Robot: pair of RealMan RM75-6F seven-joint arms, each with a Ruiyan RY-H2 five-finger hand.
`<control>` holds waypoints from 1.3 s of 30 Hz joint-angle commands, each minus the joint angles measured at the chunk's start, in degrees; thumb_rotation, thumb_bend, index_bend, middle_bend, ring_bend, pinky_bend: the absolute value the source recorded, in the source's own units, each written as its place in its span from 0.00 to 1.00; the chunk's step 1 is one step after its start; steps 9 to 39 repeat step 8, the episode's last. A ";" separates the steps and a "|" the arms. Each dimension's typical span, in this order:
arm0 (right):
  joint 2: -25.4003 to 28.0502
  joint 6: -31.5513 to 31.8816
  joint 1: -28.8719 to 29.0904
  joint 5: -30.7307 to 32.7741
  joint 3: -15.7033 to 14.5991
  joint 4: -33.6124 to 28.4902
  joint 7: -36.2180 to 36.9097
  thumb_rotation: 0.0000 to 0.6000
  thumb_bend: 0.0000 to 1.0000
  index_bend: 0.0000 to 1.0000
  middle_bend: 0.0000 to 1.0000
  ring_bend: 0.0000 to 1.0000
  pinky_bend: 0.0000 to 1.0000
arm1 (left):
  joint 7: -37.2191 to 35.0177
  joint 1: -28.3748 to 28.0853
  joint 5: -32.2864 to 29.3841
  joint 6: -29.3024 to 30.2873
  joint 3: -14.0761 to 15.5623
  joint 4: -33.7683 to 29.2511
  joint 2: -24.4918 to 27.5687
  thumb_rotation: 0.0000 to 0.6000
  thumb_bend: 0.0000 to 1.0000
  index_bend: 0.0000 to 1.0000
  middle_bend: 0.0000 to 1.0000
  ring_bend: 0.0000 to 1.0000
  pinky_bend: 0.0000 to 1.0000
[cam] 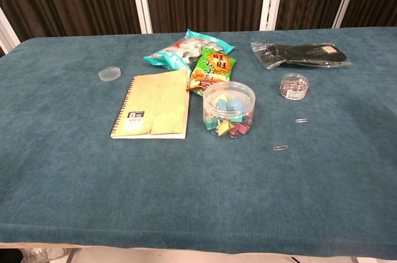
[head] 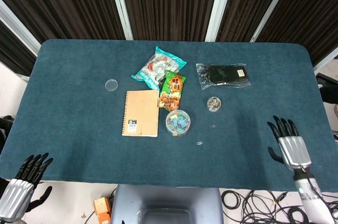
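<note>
Hands sit at the near corners of a blue cloth-covered table, both seen only in the head view. The right hand hovers over the table's near right edge, fingers spread apart and holding nothing. The left hand hovers at the near left corner, fingers over the cloth, also spread and empty.

The things nearest the right hand are two loose paper clips on the cloth, well apart from it, and beyond them a small round clear tub of paper clips, upright and without a lid. Behind the tub lies a clear bag with something black inside.

At the table's middle stands a clear round tub of coloured binder clips, just beside a tan spiral notebook. Two snack packets, one green and orange, one teal, lie overlapping behind them. A small clear lid lies alone to the left.
</note>
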 commanded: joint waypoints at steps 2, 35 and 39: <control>2.88 5.76 -4.06 -4.47 -1.77 -4.09 -0.92 1.00 0.31 0.03 0.00 0.00 0.00 | 0.64 0.08 0.28 -0.19 0.16 0.15 -0.23 1.00 0.37 0.00 0.00 0.00 0.00; 3.56 6.48 -5.16 -6.55 -1.59 -4.88 -0.61 1.00 0.31 0.00 0.00 0.00 0.00 | 0.76 0.28 0.59 0.15 0.33 -0.05 -0.10 1.00 0.37 0.00 0.00 0.00 0.00; 3.56 6.48 -5.16 -6.55 -1.59 -4.88 -0.61 1.00 0.31 0.00 0.00 0.00 0.00 | 0.76 0.28 0.59 0.15 0.33 -0.05 -0.10 1.00 0.37 0.00 0.00 0.00 0.00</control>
